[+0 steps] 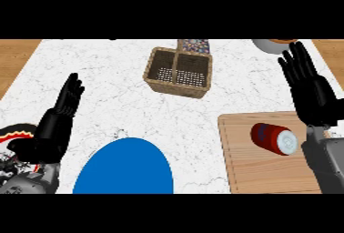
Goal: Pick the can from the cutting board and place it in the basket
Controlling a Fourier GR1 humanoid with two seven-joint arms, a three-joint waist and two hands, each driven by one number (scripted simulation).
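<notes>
While lying on its side on the cutting board, near right of the counter, the can runs its long axis from far left to near right, its pale round end facing near right. Body: red, with a darker band; lettering cannot be made out. Basket: woven, two compartments, far centre, well apart from the can. Plate: blue, near left. Right hand: open, fingers straight, just beyond the can. Left hand: open, at the left edge.
</notes>
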